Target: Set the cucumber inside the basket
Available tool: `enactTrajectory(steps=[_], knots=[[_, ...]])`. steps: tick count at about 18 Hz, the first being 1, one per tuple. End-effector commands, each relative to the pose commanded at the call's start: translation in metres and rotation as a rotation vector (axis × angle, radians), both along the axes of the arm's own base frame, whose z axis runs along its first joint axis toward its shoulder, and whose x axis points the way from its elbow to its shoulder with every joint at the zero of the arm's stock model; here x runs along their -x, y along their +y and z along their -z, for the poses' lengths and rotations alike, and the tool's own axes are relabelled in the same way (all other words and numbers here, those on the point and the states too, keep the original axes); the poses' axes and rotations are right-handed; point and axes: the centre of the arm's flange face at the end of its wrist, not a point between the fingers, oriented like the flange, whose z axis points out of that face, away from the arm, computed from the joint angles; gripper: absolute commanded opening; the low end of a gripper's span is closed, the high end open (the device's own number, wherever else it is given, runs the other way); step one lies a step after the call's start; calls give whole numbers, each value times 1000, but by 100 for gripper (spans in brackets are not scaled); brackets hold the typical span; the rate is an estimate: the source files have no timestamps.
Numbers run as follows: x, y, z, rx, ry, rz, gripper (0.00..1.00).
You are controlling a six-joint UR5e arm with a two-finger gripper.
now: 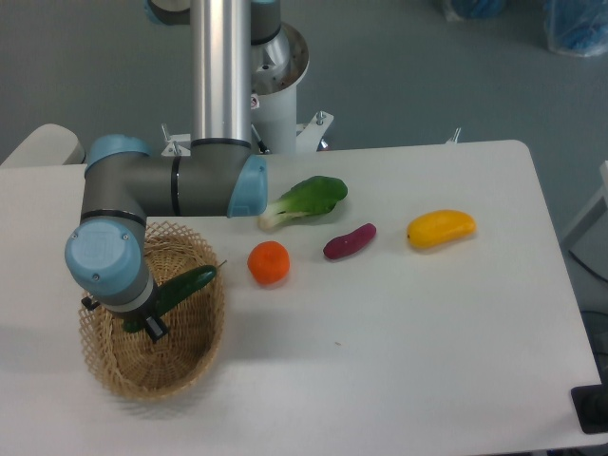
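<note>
- Hanging over the basket (204,334), the cucumber (180,289) is gripped by the gripper (142,321).
- Lowering and release are judged left to be done.

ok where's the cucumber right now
The cucumber is at the left of the camera view, held tilted in the gripper over the basket, its free end pointing toward the orange fruit beside the basket.

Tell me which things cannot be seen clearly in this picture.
- Gripper: mostly hidden under the arm's wrist; whether it is open or shut is unclear.
- Cucumber: part of its middle is hidden by the wrist.
- Basket: its left part is covered by the arm.
- Blue objects: cut off by the top edge.
</note>
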Motion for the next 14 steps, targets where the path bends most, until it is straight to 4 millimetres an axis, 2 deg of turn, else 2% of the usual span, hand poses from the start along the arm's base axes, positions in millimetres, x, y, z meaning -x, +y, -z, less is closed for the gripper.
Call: enactTrajectory(steps=[3, 5, 8, 10, 14], knots=[[0, 0, -5, -6, 4, 0, 100], [7, -1, -10, -14, 9, -7, 100], [48, -12, -23, -35, 19, -56, 100], [76, -22, -25, -41, 22, -58, 100], [140, -48, -34, -66, 28, -22, 100]])
